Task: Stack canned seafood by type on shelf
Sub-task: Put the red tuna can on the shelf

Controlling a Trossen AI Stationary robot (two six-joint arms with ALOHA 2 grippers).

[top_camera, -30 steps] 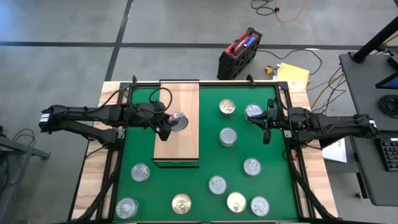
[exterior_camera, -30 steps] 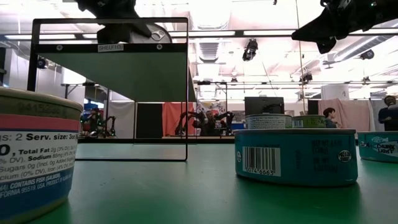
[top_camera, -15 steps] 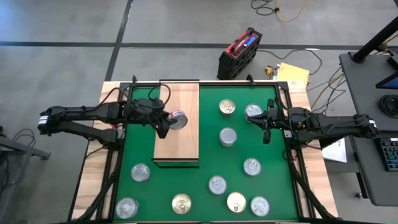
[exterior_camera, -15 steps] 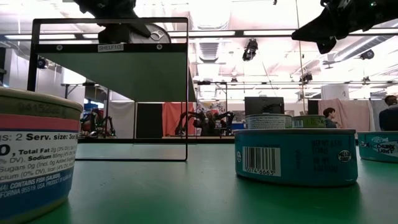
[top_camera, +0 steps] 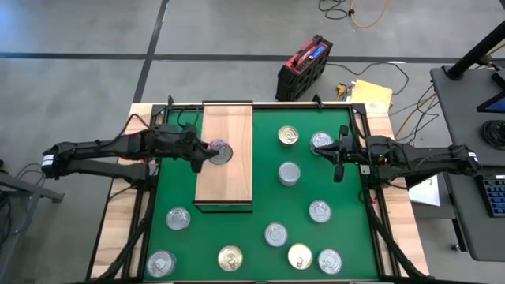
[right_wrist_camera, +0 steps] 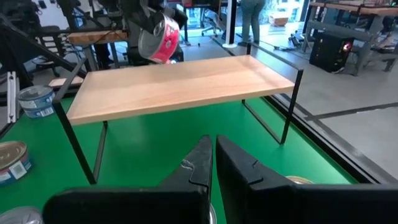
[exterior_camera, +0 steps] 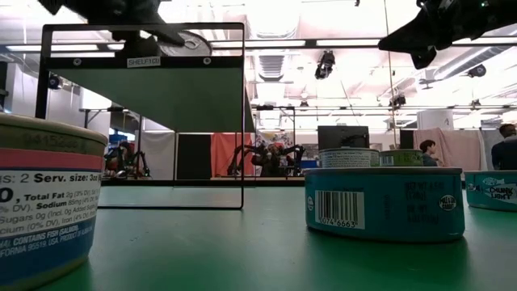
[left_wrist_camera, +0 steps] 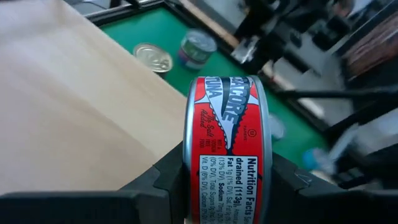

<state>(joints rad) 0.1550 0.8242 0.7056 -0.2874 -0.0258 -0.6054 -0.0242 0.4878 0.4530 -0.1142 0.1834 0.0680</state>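
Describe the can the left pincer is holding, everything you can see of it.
The can is a small round flat tin with a red label showing a silver fish, white lettering and a nutrition panel, and a silver lid. The left pincer grips it by its flat faces, holding it on edge, tilted, above the wooden shelf. It appears clear of the board, touching only the fingers.

The top of the shelf point(top_camera: 229, 177) is lying bare, so there is lots of room on the wood, except where the left gripper point(top_camera: 207, 152) is holding a red can point(top_camera: 220, 152) over it. Cans point(top_camera: 289, 173) are sitting spread out on the green mat point(top_camera: 252, 237), with wide gaps between them.
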